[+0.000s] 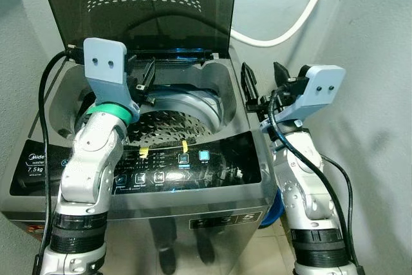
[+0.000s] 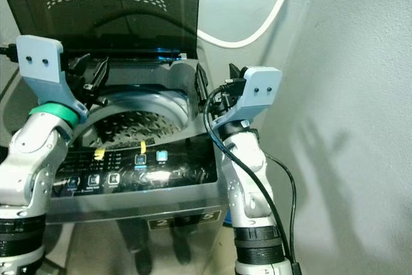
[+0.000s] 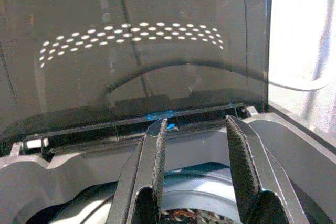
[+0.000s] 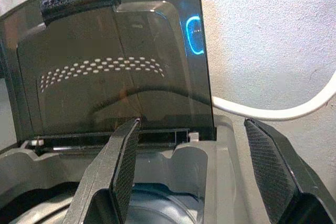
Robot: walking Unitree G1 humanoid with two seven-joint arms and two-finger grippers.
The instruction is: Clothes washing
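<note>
Beyond both grippers' spread, empty fingers, left gripper [image 3: 194, 166] and right gripper [image 4: 202, 177], the washing machine's lid [image 1: 138, 4] stands raised; it looks stiff and light, so grip its top edge.

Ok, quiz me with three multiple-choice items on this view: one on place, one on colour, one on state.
1. Where is the left gripper?
A. above the open tub
B. on the floor
C. on the hose

2. What colour is the hose on the wall?
A. red
B. white
C. black

3. How is the washer's lid?
A. shut flat
B. taken off
C. raised upright

Answers: 1 A, its fingers hang over the drum. 2 B, it curves pale white across the wall. 3 C, the dark lid stands up behind the tub. The right gripper is open beside the washer's right edge.
</note>
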